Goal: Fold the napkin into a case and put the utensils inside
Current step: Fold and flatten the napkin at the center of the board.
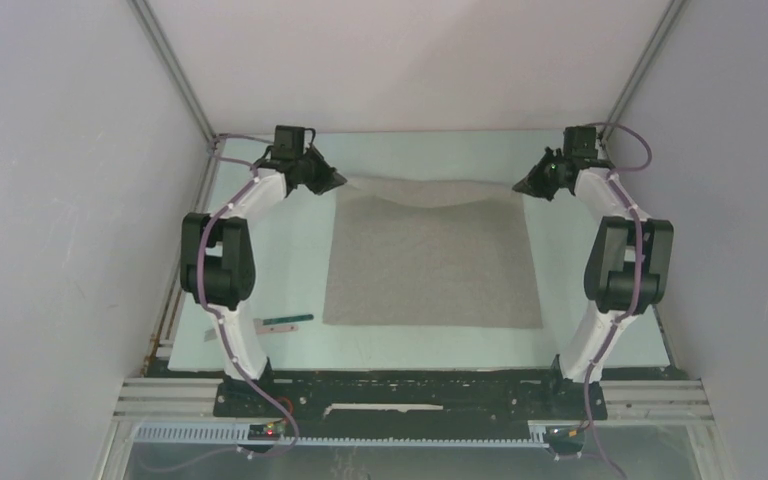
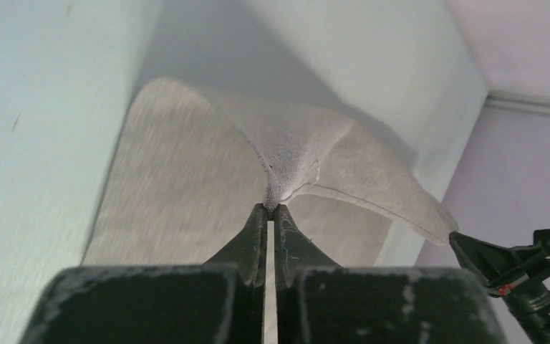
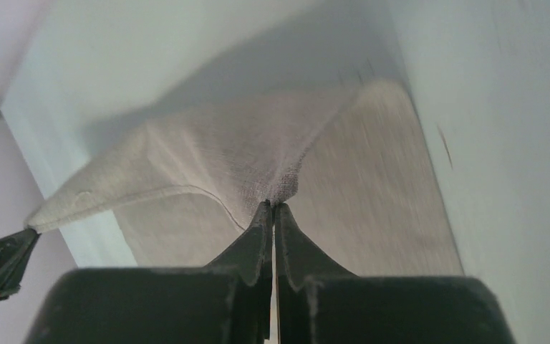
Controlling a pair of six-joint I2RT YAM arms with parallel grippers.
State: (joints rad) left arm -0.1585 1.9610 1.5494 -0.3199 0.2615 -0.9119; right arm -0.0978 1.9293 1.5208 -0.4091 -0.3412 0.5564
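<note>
The light grey napkin [image 1: 430, 262] lies spread on the table, its far edge lifted and sagging in the middle. My left gripper [image 1: 338, 180] is shut on the far left corner of the napkin [image 2: 286, 161]. My right gripper [image 1: 520, 186] is shut on the far right corner of the napkin [image 3: 251, 154]. In each wrist view the cloth bunches right at the pinched fingertips, left [image 2: 271, 208] and right [image 3: 272, 206]. One utensil with a dark green handle [image 1: 284, 322] lies on the table by the left arm's base. No case is formed.
The pale table [image 1: 290, 250] is boxed in by grey walls on the left, right and back. The left arm's elbow [image 1: 215, 262] and the right arm's elbow [image 1: 628, 265] stand beside the napkin's side edges.
</note>
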